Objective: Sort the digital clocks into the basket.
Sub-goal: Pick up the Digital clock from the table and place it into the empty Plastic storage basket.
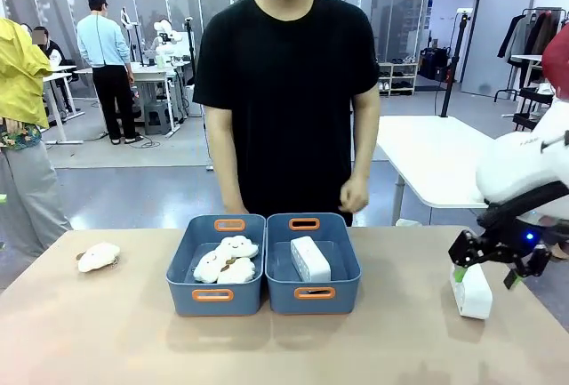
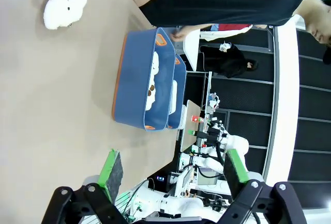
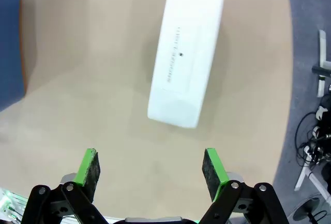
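Note:
One white digital clock (image 1: 308,259) lies inside the right-hand blue-grey basket (image 1: 342,298). A second digital clock (image 1: 472,292) rests on the table at the far right, also seen from above in the right wrist view (image 3: 186,53). My right gripper (image 1: 486,276) hovers just above that clock, open, with its green pads (image 3: 89,168) short of the clock's near end and nothing between them (image 3: 152,175). The left gripper (image 2: 173,172) is open and empty above bare tabletop, well short of the baskets (image 2: 134,79).
The left basket (image 1: 182,296) holds fluffy white cloud toys (image 1: 227,259). Another cloud toy (image 1: 98,257) lies on the table at the left. A person stands at the far edge behind the baskets, hands near the rims. The front table area is bare.

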Robot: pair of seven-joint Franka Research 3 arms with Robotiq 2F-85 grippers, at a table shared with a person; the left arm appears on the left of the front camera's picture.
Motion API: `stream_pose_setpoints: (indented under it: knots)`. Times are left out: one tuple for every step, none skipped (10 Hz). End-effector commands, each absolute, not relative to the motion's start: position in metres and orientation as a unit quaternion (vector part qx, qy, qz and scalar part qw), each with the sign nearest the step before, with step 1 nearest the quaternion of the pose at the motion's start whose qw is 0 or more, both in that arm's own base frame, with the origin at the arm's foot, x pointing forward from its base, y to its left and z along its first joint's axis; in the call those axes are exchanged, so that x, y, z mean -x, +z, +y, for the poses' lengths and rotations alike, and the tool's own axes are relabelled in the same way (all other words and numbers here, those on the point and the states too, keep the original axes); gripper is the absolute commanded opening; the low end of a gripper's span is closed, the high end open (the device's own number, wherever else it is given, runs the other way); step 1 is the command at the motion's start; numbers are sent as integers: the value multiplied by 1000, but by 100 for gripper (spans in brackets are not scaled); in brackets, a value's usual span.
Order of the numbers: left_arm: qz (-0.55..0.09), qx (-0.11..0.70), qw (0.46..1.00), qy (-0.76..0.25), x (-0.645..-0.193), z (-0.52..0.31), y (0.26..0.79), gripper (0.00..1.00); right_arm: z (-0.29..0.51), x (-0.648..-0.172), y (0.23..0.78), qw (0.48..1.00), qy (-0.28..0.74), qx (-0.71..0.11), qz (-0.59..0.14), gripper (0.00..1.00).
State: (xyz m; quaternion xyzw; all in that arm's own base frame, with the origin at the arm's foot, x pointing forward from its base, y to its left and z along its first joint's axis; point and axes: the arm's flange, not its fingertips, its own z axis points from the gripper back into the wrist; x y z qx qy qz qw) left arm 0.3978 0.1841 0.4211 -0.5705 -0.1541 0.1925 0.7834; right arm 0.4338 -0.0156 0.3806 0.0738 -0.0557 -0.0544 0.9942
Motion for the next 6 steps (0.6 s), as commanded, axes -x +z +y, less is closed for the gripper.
stream_pose_setpoints:
  knots:
    - [-146, 569, 786, 193, -397, 185, 427, 100, -9, -440, 358, 995, -35, -69, -67, 100]
    - [-146, 569, 786, 193, -397, 185, 427, 100, -8, -444, 348, 994, -38, -55, -82, 100]
    - [-146, 569, 786, 193, -397, 185, 427, 100, -10, -447, 340, 994, -46, -56, -80, 100]
    - [-146, 569, 786, 193, -397, 185, 427, 100, -12, -447, 341, 994, -57, -49, -83, 100]
    - [-146, 569, 786, 193, -397, 185, 427, 100, -16, -446, 342, 994, -56, -35, -86, 100]
    - [-146, 569, 786, 193, -397, 185, 427, 100, -18, -447, 341, 994, -55, -31, -84, 100]
